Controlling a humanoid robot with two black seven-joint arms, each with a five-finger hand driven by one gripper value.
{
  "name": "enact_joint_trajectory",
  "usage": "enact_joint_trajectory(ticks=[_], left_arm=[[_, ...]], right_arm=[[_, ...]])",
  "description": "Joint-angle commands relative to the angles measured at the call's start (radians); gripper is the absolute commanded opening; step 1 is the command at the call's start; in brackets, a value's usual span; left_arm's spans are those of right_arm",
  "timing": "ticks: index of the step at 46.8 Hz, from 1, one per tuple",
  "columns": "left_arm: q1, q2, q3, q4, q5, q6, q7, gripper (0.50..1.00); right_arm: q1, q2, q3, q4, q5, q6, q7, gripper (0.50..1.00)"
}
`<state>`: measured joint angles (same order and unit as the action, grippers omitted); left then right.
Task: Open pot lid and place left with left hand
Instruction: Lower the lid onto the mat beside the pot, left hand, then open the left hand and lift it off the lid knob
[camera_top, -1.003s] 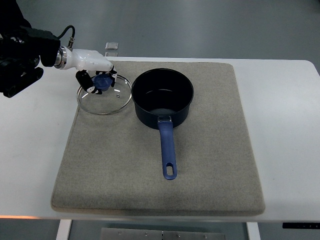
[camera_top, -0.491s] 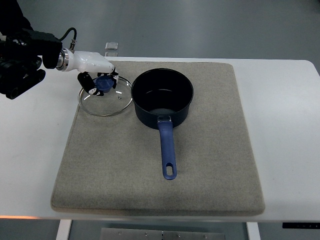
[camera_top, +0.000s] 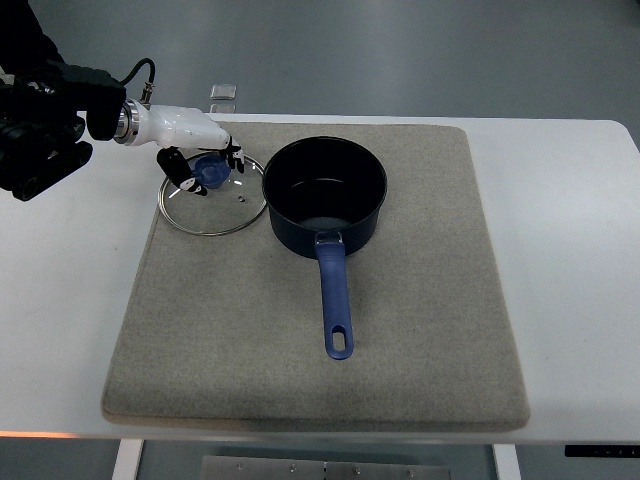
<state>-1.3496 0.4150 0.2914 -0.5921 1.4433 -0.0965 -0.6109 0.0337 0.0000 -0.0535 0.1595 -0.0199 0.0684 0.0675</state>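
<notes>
One pot, handle toward camera, lid flat at left

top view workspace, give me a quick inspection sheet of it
surface: white table under a grey mat
job's things: blue pot open, handle toward the camera; glass lid flat on the mat, left of the pot
clutter: small clear object at the table's far edge
robot hand: left robot hand over the blue lid knob, fingers around it; right not in view
cables: black cable at the left wrist
surroundings: grey floor
</notes>
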Motion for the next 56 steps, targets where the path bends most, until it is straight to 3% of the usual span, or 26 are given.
enact_joint_trajectory(ticks=[1,20,36,56], left_arm=[[-0.003,-0.001,0.000,0.000,-0.006,0.001,0.000,0.812],[-0.028,0.005,-0.029,-0.021,-0.060,0.006,0.000,0.874],[-0.083,0.013,-0.084,-0.008,-0.311,0.005,0.000,0.879],[-0.046,0.005,-0.291,0.132,-0.711,0.012,0.000,0.879]], right_arm=[[0.000,0.000,0.000,0.000,0.000,-0.001,0.000,0.917],[0.000,0.000,0.000,0.000,0.000,-0.001,0.000,0.917],[0.000,0.000,0.000,0.000,0.000,0.001,0.000,0.917],[0.000,0.000,0.001,0.000,0.000,0.001,0.000,0.915]])
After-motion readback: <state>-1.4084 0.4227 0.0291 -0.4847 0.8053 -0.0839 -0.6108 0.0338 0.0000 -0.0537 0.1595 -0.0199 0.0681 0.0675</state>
